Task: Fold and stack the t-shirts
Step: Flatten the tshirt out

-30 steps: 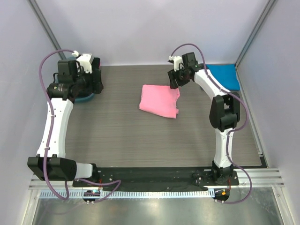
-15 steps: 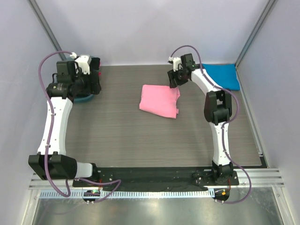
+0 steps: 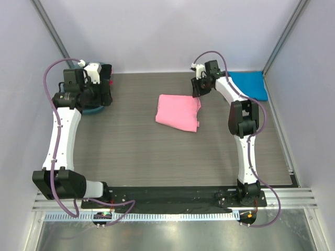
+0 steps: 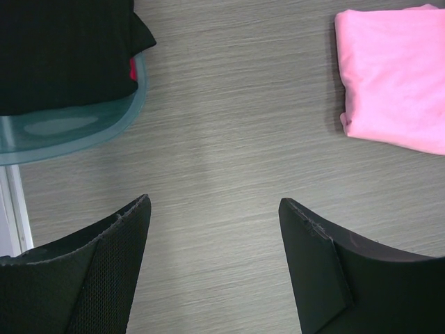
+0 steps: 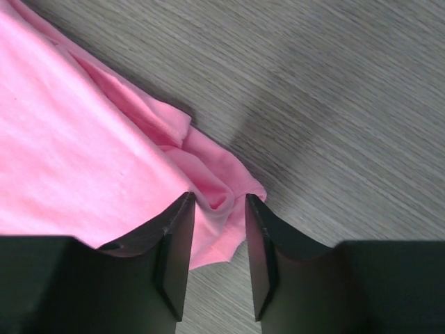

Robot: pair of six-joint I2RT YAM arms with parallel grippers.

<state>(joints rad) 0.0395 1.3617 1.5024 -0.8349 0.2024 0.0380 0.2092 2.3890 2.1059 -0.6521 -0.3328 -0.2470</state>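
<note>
The pink t-shirt (image 3: 178,112) lies folded in a rough square at the table's middle. The bright blue t-shirt (image 3: 250,84) lies flat at the back right corner. My right gripper (image 3: 197,91) is at the pink shirt's back right corner. In the right wrist view its jaws (image 5: 219,198) stand a little apart astride a rumpled corner of the pink cloth (image 5: 76,160), not pinching it. My left gripper (image 3: 106,94) hovers by the teal tub at the back left. It is wide open and empty (image 4: 214,202), with the pink shirt (image 4: 396,76) far to its right.
The teal plastic tub (image 3: 97,109) sits at the back left; its rim (image 4: 83,136) shows in the left wrist view with something black and red inside. Bare wood-grain table lies between tub and pink shirt. Walls close the back and sides.
My right gripper has come down to the pink shirt's corner and the right arm's elbow has swung in. The left arm has barely moved. The shirts lie as before.
</note>
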